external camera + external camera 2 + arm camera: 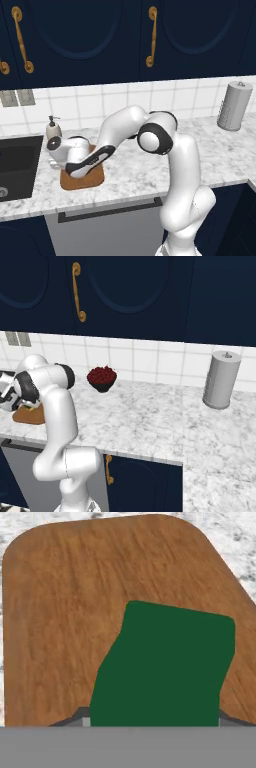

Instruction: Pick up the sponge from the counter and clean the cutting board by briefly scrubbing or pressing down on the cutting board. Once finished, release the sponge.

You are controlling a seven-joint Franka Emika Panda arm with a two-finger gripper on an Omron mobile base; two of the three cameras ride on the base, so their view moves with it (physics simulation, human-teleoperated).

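The brown wooden cutting board (60, 612) spreads across the hand view, lying on the white marble counter (210, 155). The sponge (165, 662) shows its dark green top close to the camera, low over the board, held between my gripper (152, 721), whose fingers are mostly hidden behind it. From the left base view the hand (65, 152) bends down over the cutting board (82, 181), just right of the sink. In the right base view the cutting board (29, 416) peeks out behind the arm at the far left.
A dark sink basin (17, 165) lies left of the board, with a soap dispenser (53, 127) behind it. A bowl of red fruit (102, 378) stands near the tiled wall. A grey paper towel roll (234, 106) stands at the far right.
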